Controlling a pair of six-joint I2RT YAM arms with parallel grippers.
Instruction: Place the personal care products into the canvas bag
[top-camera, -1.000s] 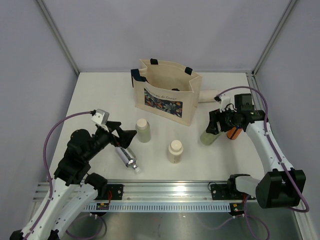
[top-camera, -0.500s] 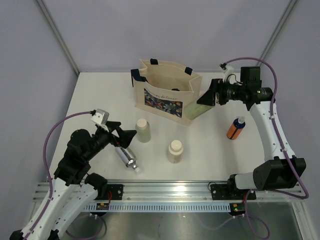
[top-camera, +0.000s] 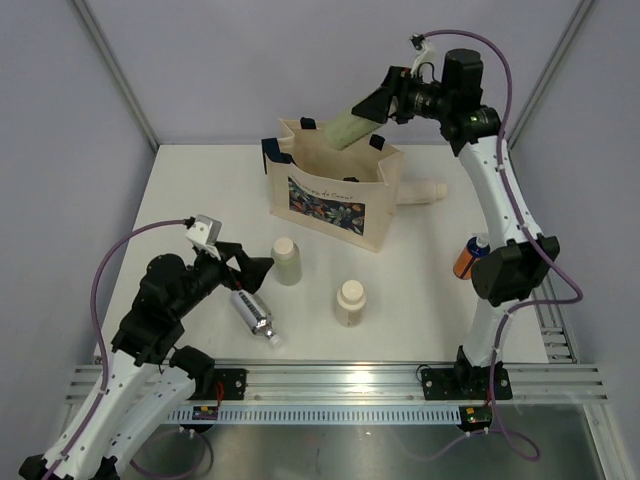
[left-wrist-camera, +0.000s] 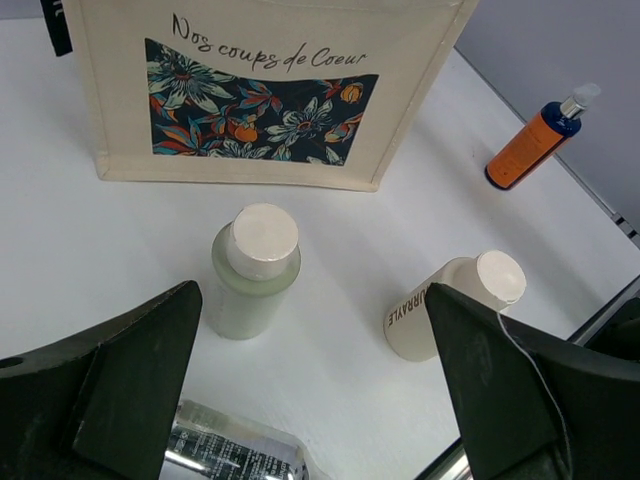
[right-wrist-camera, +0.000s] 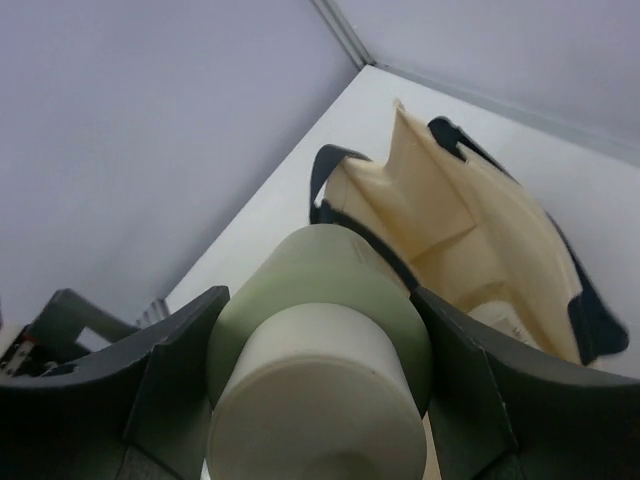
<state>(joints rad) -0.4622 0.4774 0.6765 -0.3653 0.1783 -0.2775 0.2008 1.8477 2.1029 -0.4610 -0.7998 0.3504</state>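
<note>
One green bottle (top-camera: 341, 131) above bag (top-camera: 325, 206) rim, right pincer (top-camera: 366, 114) clamping

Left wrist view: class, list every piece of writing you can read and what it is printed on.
"Nos coups de Coeur": script on the canvas bag, above its floral panel.
"URAYLE": on the beige bottle; its start may be hidden.
Fine print on the silver bottle: too small to read.
</note>
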